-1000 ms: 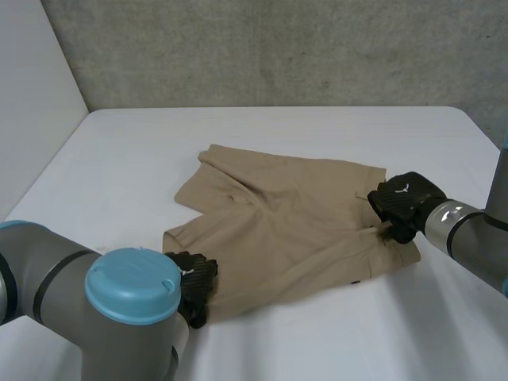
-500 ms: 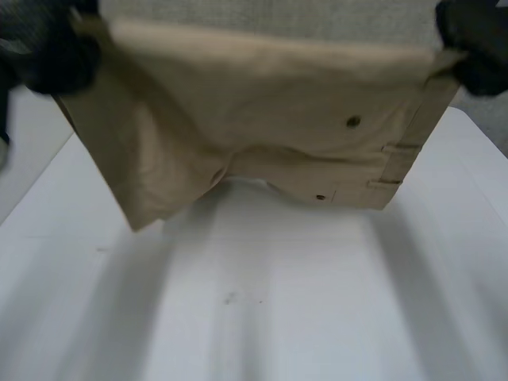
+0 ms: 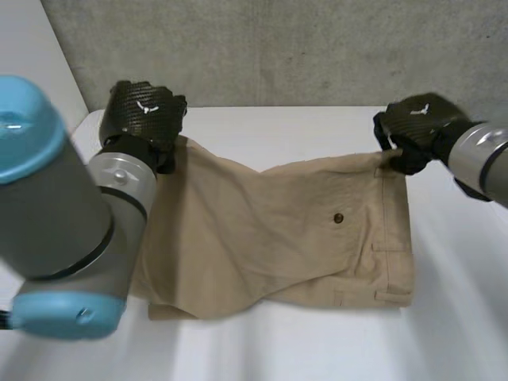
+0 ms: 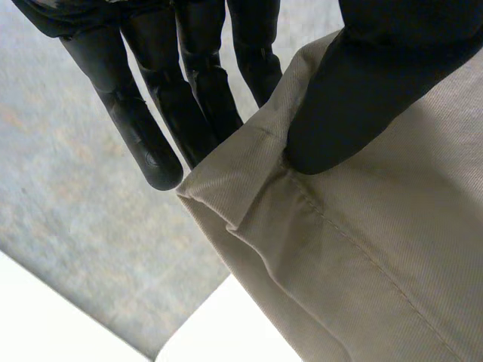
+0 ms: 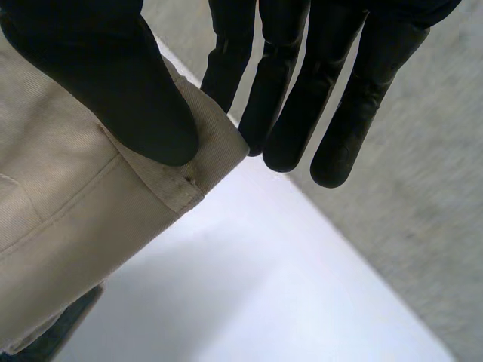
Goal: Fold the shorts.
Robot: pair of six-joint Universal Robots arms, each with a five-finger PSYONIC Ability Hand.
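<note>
Tan shorts [image 3: 270, 230] are held spread above the white table [image 3: 317, 353]. The near part hangs down and the far edge is held up at its two corners. The waistband [image 3: 394, 238] runs down the robot's right side, with a dark button [image 3: 338, 217] just beside it, and the leg end is toward the left.

Left hand [image 3: 143, 115]: at the far corner of the leg end. Its wrist view shows the thumb [image 4: 377, 83] pressed onto the hem, the fingers [image 4: 196, 90] straight behind the cloth, and the corner pinched between them.

Right hand [image 3: 413, 131]: at the far corner of the waistband, with the same grip. The thumb [image 5: 128, 83] sits on top of the band, the fingers [image 5: 302, 90] behind it, and the cloth is clamped.

Progress: the shorts look not yet folded. A second layer peeks out at the near left edge [image 3: 171, 311], though I can't be sure from this angle. Probably no fold is in yet and the piece is being shaken out, not yet released.

Left to do: set the far edge down or carry it over toward the near edge, likely fold across, let go, and flatten. Still early in the task.
</note>
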